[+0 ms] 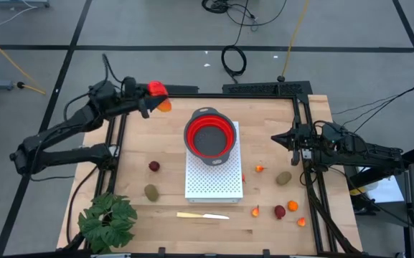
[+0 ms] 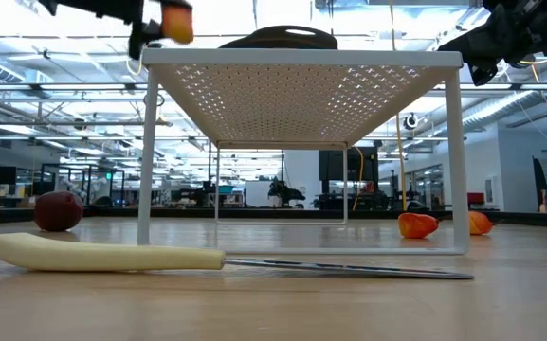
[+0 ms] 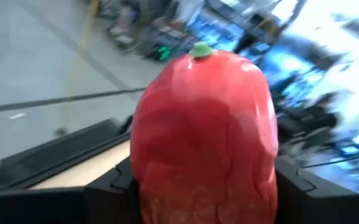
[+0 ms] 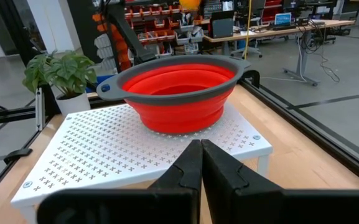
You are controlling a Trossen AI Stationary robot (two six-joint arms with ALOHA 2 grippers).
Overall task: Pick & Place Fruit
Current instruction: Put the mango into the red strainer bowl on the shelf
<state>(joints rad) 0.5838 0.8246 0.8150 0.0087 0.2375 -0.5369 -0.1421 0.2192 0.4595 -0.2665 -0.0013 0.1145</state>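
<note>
The large red-orange oblong fruit (image 3: 204, 137), with a small green tip, is held high over the table's far left corner by my left gripper (image 1: 151, 102), which is part open around it. It also shows at the top of the low view as the fruit (image 2: 176, 21). On the table lie a dark red ball (image 1: 153, 166), an olive oval (image 1: 151, 191), another olive oval (image 1: 284, 178), a second dark red ball (image 1: 280, 211) and several orange bits (image 1: 260, 169). My right gripper (image 1: 275, 138) is shut and waits at the right edge, pointing at the red colander (image 1: 210, 135). My left gripper pinches the red-orange fruit between its two fingers (image 3: 114, 186), one on each of its sides (image 3: 143, 180). The fingers reach in about level from the table's left. The fruit is lifted well clear of the table, and its green tip (image 3: 201, 50) points away from the gripper.
The red colander sits on a white perforated rack (image 1: 214, 183) at the table's middle. A pale yellow knife (image 1: 203, 215) lies near the front edge. A green plant (image 1: 106, 221) stands at the near left corner. A black frame rail (image 1: 301, 122) runs along the right side.
</note>
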